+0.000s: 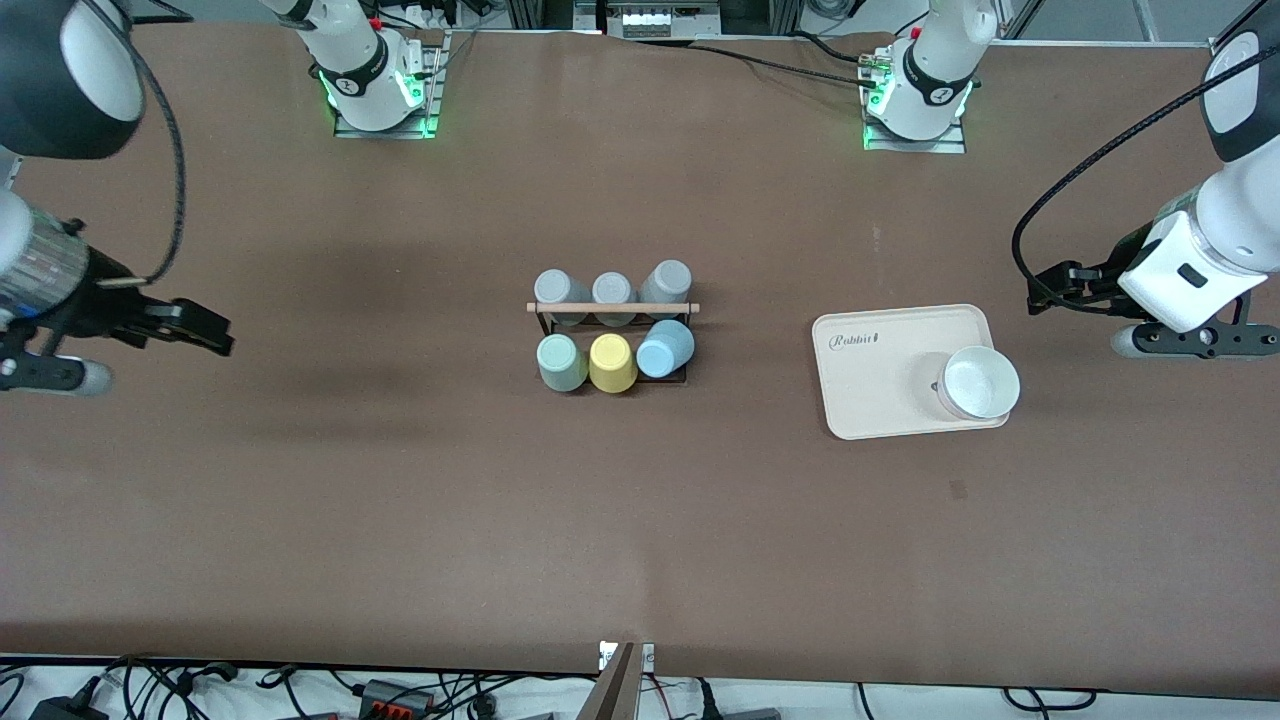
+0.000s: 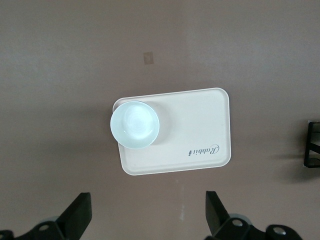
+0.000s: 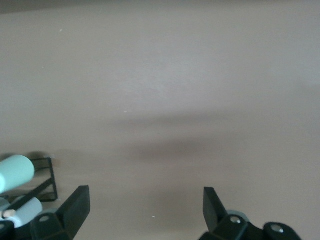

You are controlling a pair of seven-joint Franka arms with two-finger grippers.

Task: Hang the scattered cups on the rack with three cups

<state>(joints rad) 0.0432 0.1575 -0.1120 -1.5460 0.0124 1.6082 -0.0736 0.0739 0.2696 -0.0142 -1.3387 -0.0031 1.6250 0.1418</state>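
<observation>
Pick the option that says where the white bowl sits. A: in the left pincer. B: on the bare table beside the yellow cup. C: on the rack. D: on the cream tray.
D: the white bowl rests on the cream tray, toward the left arm's end of the table, apart from the rack.

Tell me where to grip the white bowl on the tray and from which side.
Grip the white bowl by its rim, one finger inside and one outside, coming straight down. It sits upright and open-topped at the cream tray end toward the left arm.
</observation>
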